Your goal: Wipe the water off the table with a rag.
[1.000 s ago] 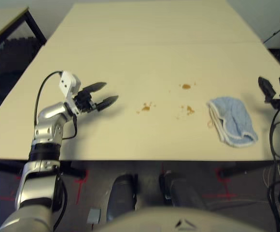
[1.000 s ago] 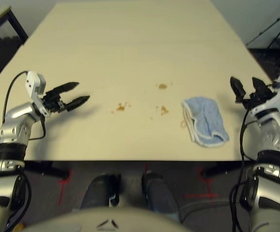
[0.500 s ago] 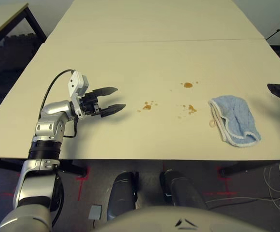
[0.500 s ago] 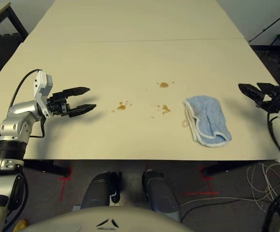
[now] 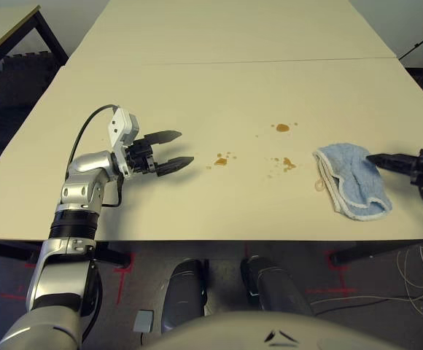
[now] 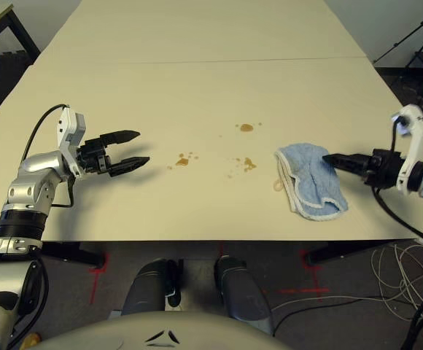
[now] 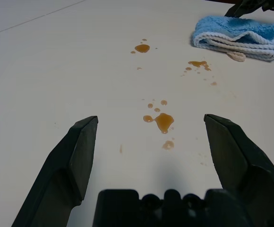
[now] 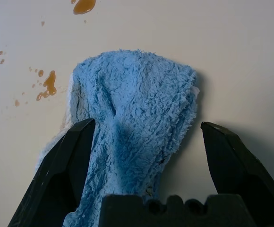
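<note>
The light blue rag (image 5: 351, 181) lies crumpled on the pale table (image 5: 197, 95), right of centre. Several amber water drops (image 5: 221, 160) are spread to its left, including one patch (image 6: 246, 127) farther back and another (image 6: 248, 163) close to the rag. My right gripper (image 6: 328, 157) is low over the rag's right edge. In its wrist view it (image 8: 147, 125) is open, with the rag (image 8: 132, 118) between and beyond its fingers. My left gripper (image 5: 184, 147) hovers open to the left of the drops, pointing at them (image 7: 164, 122), with nothing in it.
A thin seam (image 5: 233, 61) crosses the table farther back. A smaller beige table with black legs (image 5: 7, 29) stands at the far left. A black tripod (image 6: 416, 36) is off the right side, and cables (image 6: 408, 270) lie on the floor.
My right gripper has swung in from the table's right edge and lowered to the rag's right side. My left gripper has shifted slightly right, toward the drops. The rag has not moved.
</note>
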